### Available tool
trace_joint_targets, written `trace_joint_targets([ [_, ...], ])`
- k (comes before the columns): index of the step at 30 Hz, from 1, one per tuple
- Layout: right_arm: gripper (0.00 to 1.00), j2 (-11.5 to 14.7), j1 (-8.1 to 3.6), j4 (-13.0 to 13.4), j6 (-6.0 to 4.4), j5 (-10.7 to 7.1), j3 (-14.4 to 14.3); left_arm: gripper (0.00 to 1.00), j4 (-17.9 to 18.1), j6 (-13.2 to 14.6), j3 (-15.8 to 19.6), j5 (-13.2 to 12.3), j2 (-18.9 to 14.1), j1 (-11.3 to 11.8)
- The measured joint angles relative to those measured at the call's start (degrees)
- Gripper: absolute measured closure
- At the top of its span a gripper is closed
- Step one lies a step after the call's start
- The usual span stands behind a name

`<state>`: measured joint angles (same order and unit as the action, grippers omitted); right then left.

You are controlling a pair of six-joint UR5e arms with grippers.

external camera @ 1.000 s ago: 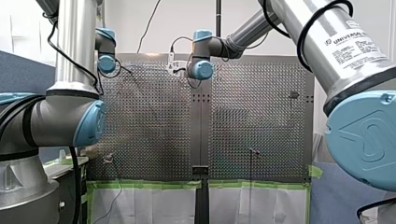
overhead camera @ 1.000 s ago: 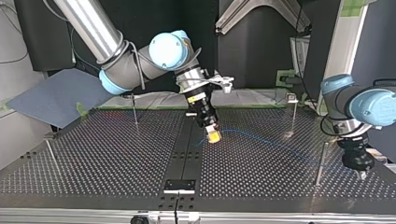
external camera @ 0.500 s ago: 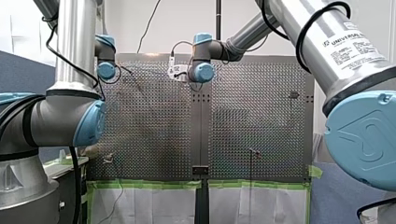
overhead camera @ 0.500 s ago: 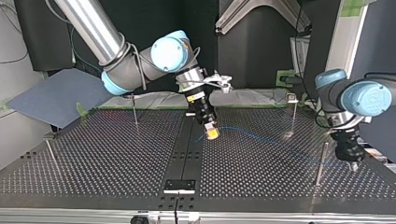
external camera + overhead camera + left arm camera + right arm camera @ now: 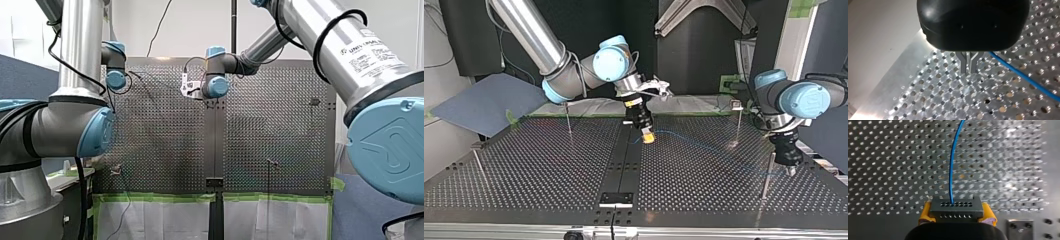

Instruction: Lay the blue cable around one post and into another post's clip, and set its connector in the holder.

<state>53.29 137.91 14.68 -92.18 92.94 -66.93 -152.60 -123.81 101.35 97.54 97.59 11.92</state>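
My right pincer (image 5: 956, 220) is closed on the connector (image 5: 956, 208), a dark block with rows of small holes. My yellow pads (image 5: 925, 213) pinch it at its two ends. The blue cable (image 5: 951, 170) leaves the middle of the block. Taking straight ahead of the fingers as twelve, it runs off over the perforated surface (image 5: 885, 157) at about twelve o'clock, bending slightly toward one. A small metal plate (image 5: 1020, 228) with screws lies on the surface beside this pincer, at about three o'clock.

In the top view this pincer hangs low over the dark middle strip (image 5: 624, 160), toward the view's twelve o'clock. From it the cable trails toward four o'clock, passing near the foot of a post topped by a clip (image 5: 738, 125).

My left pincer (image 5: 969, 72) has its metal fingers pressed together with nothing between them. The cable passes just beside them over the surface. In the top view this pincer points down just beside a thin upright post (image 5: 767, 172), at that post's three o'clock. Two more posts (image 5: 568, 120) stand toward the view's nine o'clock. A black bracket (image 5: 616, 198) sits at the strip's six o'clock end.
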Motion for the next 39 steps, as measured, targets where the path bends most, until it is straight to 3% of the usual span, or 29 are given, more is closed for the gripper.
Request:
trace_joint_targets([
  [6,1.00,-1.1,-0.37,0.7,-0.28,0.56,-1.0,0.91,-0.1,0.6,0.3,0.1,0.0,-0.8],
  [12,1.00,-1.2,-1.01,2.2,-0.63,0.66,-2.8,0.88,-0.8,2.9,0.4,1.3,0.0,-1.0],
  [14,1.00,-1.2,-1.23,2.4,-0.69,0.67,-3.2,0.75,-0.9,3.3,0.6,1.5,0.0,-1.0],
  [18,1.00,-1.2,-1.63,2.7,-0.89,0.67,-3.6,0.64,-0.2,3.3,1.9,1.6,0.0,-1.0],
  [20,1.00,-1.3,-1.88,3.1,-1.04,0.67,-3.9,0.49,0.4,3.0,2.6,1.6,0.0,-1.0],
  [24,1.00,-1.3,-2.36,3.9,-1.23,0.66,-4.8,0.38,1.7,2.6,3.7,1.6,0.0,-1.0],
  [25,1.00,-1.3,-2.51,4.2,-1.29,0.66,-5.1,0.29,1.9,2.5,3.8,1.6,0.0,-1.0],
  [27,1.00,-1.3,-2.91,4.8,-1.51,0.67,-5.7,0.23,2.0,2.5,3.9,1.6,0.0,-1.0],
  [29,1.00,-1.3,-3.36,5.4,-1.80,0.67,-6.4,0.09,1.9,2.6,4.0,1.6,0.0,-1.1],
  [32,1.00,-1.3,-4.06,6.0,-2.14,0.70,-7.2,0.00,2.1,2.7,4.4,1.6,0.1,-1.3],
  [39,1.00,-1.3,-5.62,6.7,-2.30,1.66,-9.0,0.00,2.8,1.5,4.9,-0.3,2.6,-2.0],
])
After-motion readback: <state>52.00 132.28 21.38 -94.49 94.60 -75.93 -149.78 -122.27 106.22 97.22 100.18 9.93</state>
